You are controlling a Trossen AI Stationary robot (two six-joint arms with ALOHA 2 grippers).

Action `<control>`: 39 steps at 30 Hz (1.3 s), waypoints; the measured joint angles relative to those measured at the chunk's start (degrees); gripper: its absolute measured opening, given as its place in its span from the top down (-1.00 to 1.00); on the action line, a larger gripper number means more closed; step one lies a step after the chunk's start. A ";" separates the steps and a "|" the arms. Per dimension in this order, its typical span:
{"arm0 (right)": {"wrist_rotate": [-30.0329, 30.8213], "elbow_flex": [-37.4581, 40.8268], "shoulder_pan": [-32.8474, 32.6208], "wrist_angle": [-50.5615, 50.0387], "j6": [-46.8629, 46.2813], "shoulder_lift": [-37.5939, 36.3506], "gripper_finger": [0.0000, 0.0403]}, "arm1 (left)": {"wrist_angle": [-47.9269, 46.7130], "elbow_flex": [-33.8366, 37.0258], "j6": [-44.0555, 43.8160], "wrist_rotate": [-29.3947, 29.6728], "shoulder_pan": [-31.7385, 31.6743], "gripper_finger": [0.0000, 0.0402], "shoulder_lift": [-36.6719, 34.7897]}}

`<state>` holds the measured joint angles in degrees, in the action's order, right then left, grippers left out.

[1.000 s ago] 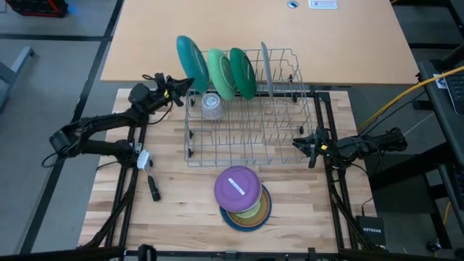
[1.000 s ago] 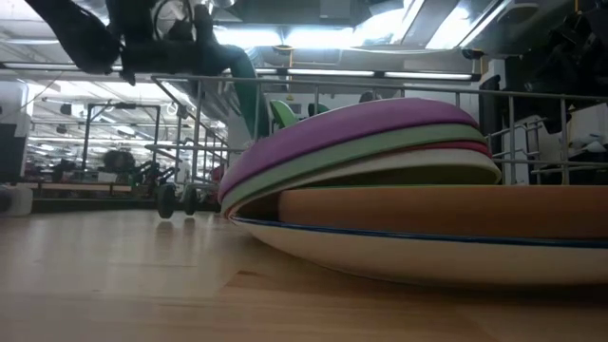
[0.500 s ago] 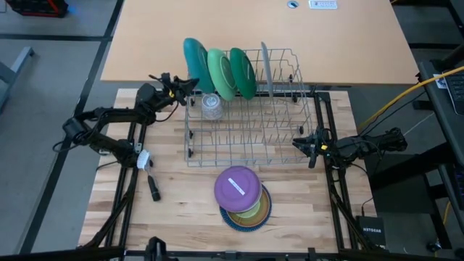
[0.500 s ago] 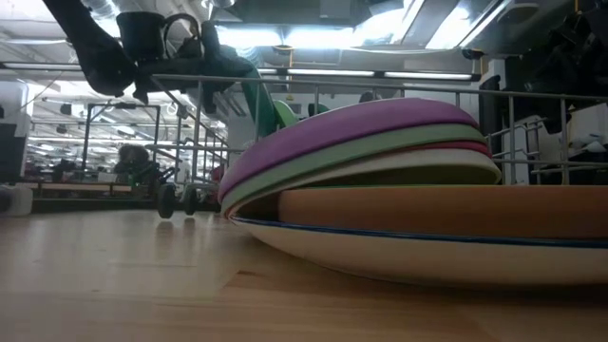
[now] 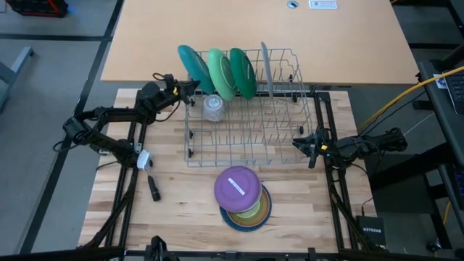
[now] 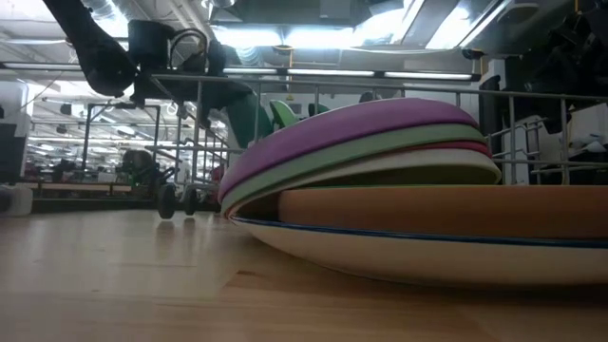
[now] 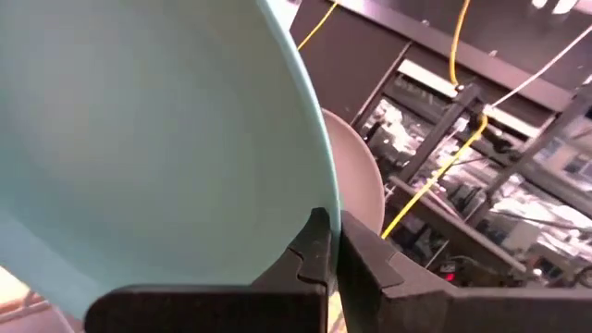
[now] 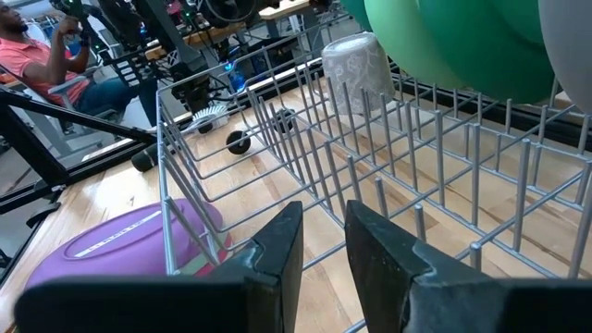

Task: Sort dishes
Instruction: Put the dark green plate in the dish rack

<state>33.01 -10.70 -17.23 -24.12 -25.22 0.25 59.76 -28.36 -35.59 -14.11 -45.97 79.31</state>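
At the rack's [image 5: 246, 109] back-left corner, the left claw [image 5: 187, 88] pinches the teal plate's [image 5: 191, 64] rim.

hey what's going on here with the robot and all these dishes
The left tool is gripping the rim of a teal plate, holding it upright at the back left end of the wire dish rack, beside two green plates already standing there. The right tool waits at the rack's right side, empty. A stack of smaller dishes, purple on top, sits on the table in front of the rack.
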 joint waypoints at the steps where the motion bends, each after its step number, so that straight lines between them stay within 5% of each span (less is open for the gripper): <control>1: 0.04 0.00 0.00 0.02 -0.01 0.00 0.56 | -0.48 0.00 0.04 0.30 0.02 1.00 -0.02; 14: 0.07 0.00 0.00 0.00 -0.02 0.00 0.56 | -1.82 0.11 4.32 -3.31 0.41 1.00 -0.06; 23: 0.85 0.00 0.00 -0.01 -0.01 0.00 0.56 | 5.34 0.04 5.67 -14.46 0.58 1.00 -0.09; 39: 1.27 0.00 0.00 -0.09 0.03 0.00 0.56 | -7.04 -0.11 10.44 -10.76 -1.51 1.00 -0.11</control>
<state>34.28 -10.70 -17.23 -24.21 -25.19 0.25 52.72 -28.47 -25.14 -24.87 -47.48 79.20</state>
